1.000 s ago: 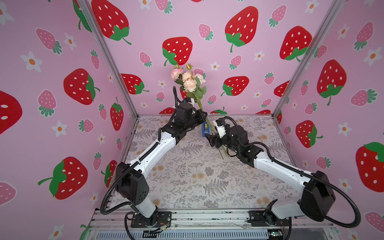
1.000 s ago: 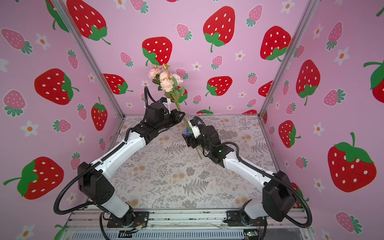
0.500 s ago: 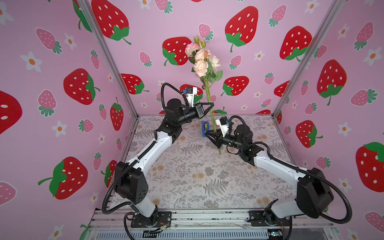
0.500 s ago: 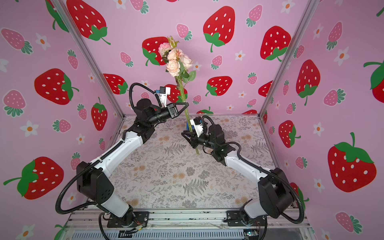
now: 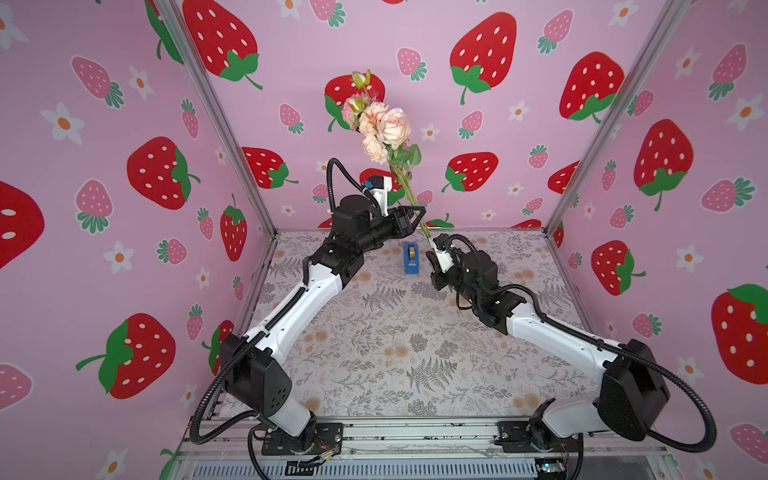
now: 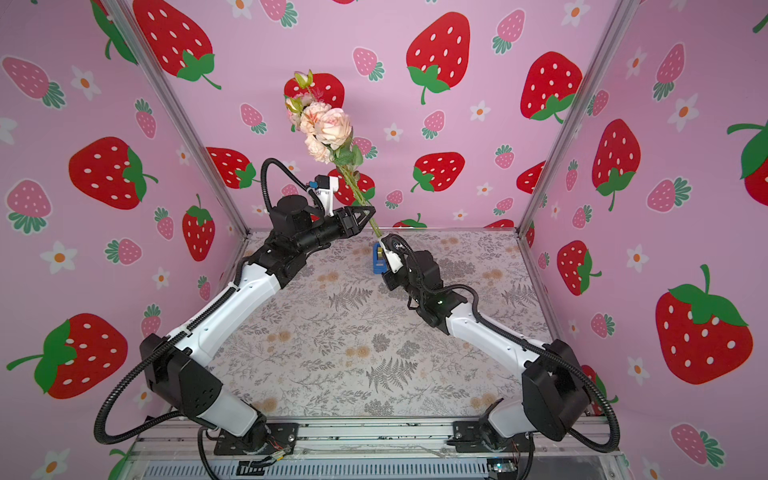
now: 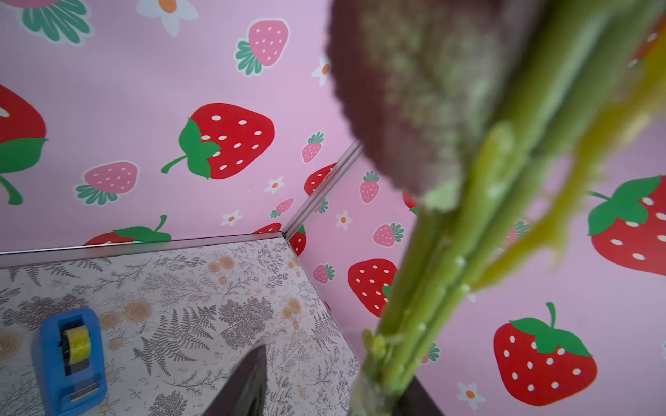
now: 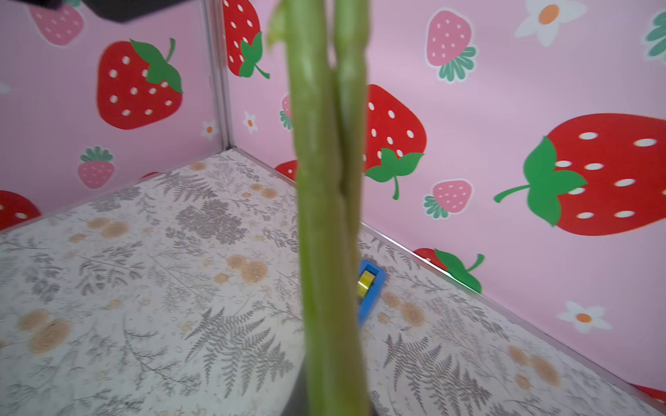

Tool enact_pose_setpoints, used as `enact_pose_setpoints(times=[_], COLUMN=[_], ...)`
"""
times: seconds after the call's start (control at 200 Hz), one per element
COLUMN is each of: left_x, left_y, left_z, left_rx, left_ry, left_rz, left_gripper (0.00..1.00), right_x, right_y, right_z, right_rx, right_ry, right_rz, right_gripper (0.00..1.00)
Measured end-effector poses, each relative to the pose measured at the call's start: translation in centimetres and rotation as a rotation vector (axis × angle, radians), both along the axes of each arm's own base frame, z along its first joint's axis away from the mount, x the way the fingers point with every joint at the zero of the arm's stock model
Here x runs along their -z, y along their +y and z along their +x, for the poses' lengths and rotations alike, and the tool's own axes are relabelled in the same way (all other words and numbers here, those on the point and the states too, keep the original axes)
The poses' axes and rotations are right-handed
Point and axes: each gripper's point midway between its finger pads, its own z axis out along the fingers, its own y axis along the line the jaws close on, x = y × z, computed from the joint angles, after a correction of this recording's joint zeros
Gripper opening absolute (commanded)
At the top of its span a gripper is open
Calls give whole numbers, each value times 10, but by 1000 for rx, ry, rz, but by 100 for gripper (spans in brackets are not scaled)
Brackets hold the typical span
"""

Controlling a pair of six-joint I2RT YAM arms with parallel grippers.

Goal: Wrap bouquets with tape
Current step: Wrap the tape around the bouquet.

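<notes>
The bouquet (image 5: 380, 124) (image 6: 324, 124) stands nearly upright in the air above the back of the table, pink and cream heads on top. My right gripper (image 5: 431, 254) (image 6: 384, 245) (image 8: 329, 403) is shut on the lower end of its green stems (image 8: 324, 216). My left gripper (image 5: 417, 212) (image 6: 365, 214) (image 7: 338, 367) sits higher on the stems (image 7: 432, 288), open; the stems lean on one finger with a gap to the other. The tape (image 5: 411, 258) (image 7: 68, 360) (image 8: 371, 288), a blue dispenser, lies on the table below, partly hidden in a top view (image 6: 376, 266).
Pink strawberry-print walls (image 5: 478, 137) close in the back and both sides, with metal posts (image 5: 602, 124) at the corners. The table covering (image 5: 395, 345) has a grey fern print. Both arm bases sit at the front rail (image 5: 415, 432).
My left gripper's jaws have parted from the stems. My right gripper has closed on the lower stems. The bouquet rose over the second and its heads have tipped slightly left.
</notes>
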Motion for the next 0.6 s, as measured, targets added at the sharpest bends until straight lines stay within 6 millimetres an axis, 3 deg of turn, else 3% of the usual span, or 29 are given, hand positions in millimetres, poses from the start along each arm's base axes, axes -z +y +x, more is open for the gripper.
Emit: enact_pose_setpoints(times=[0.25,0.26,0.445,0.47,0.565,0.6], left_x=[7,8,19,20,20,19], left_y=[7,8,12,12,12,12], left_z=[6,7,15,16,16,17], left_rx=[-132,-138,-210,-213,-195,-177], left_ry=[121,125,198,201,195,187], left_rz=[-11,-11,-29,-29,-27,-28], left_gripper=[7,0,0,0,0,0], right_x=[8,8,14,15,14,10], right_y=[-8,-8,-11,-11,-8,-5], right_z=[17,17,22,22,20,18], right_rx=[194,200,299,304,291,268], right_ry=[-86,-89,-108,-107,-98,-93], right_rz=[-164,-168,-229,-232,-207,-185], right_gripper=[0,0,0,10,64,75])
